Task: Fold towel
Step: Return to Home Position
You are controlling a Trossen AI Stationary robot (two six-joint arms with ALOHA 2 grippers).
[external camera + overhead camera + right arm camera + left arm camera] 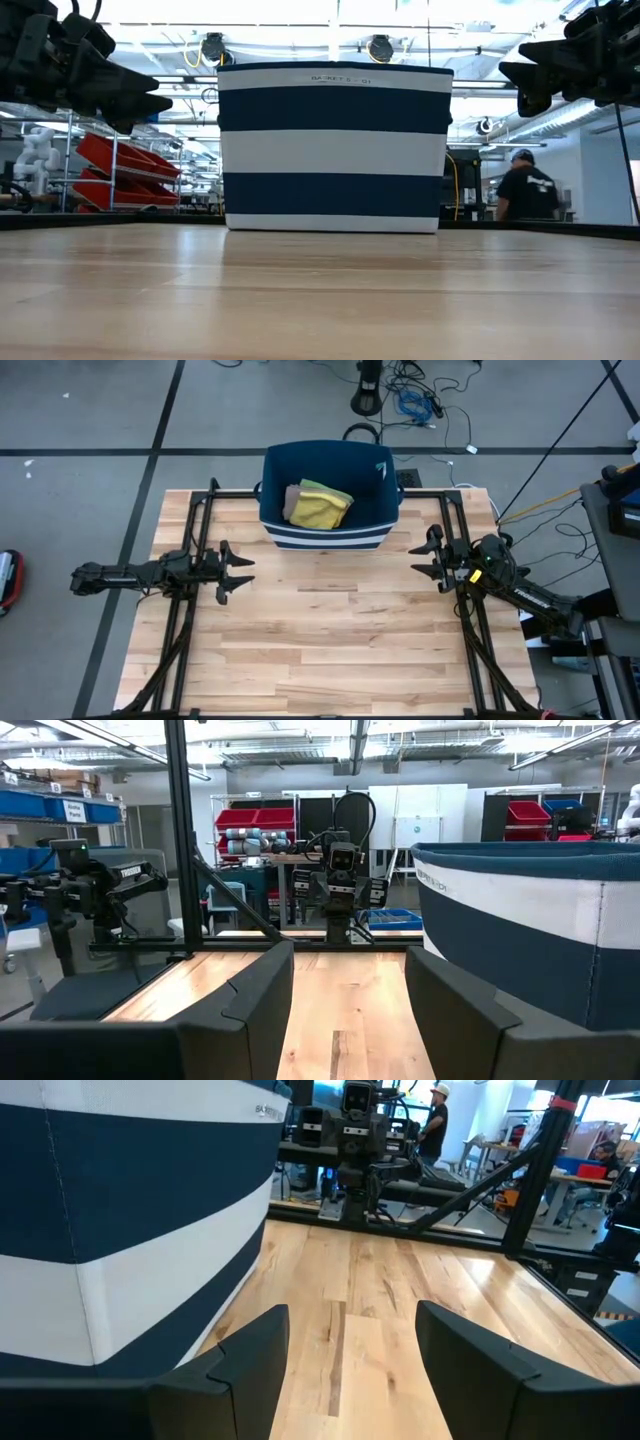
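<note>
Wooden surface (330, 650) carrying a striped bin (330, 538) of folded towels (320, 508), flanked by left tool (242, 572) and right tool (420, 558), both spread; workshop room with red storage trays (120, 165) beyond.

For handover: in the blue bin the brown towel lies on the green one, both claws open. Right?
No: the high view shows the green towel on the brown towel in the blue bin; left claw and right claw are open.

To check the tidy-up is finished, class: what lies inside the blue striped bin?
A folded yellow-green towel lies on a brown towel, mostly covering it. The bin floor beneath them is hidden.
</note>
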